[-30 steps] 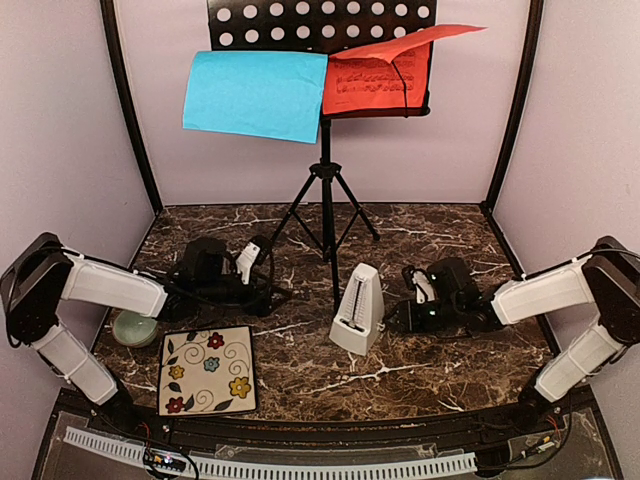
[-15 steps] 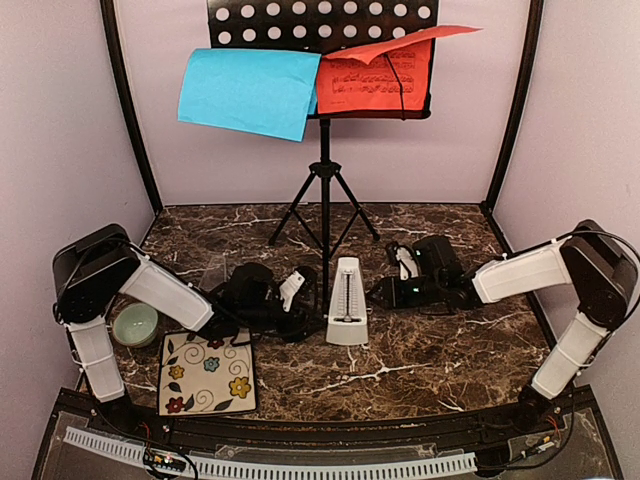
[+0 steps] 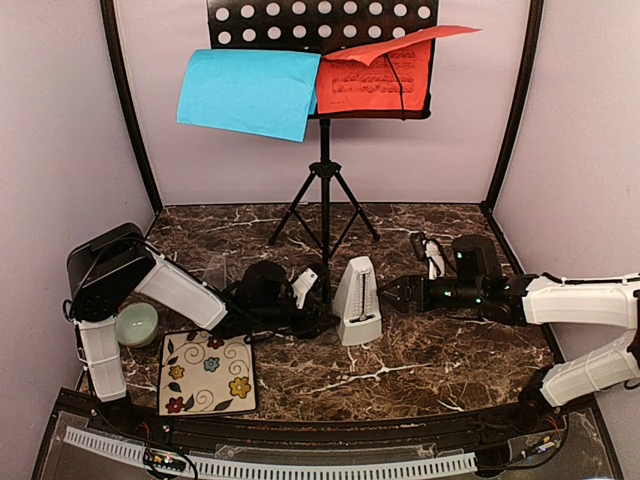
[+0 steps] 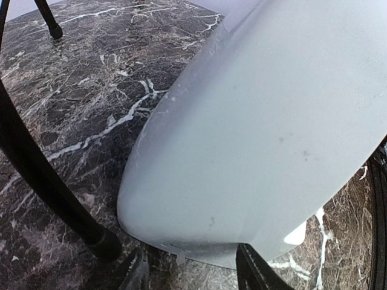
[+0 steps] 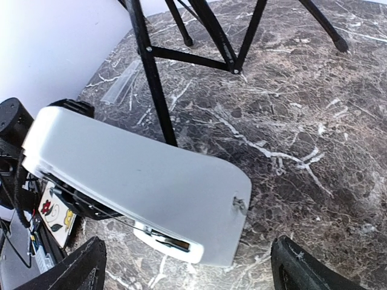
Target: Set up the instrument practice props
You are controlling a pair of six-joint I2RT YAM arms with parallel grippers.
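White metronome (image 3: 355,300) stands on the marble tabletop (image 3: 430,355) near the music stand (image 3: 324,180). We see the right gripper (image 5: 190,257) spread wide beside it; the left gripper (image 4: 192,269) does not clamp it.

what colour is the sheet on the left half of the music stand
The sheet is plain bright blue; the top external view shows it best.

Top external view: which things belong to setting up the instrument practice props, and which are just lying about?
Job: black tripod music stand, blue music sheet, red music sheet, white metronome.
Lying about: pale green bowl, flower-patterned tile.
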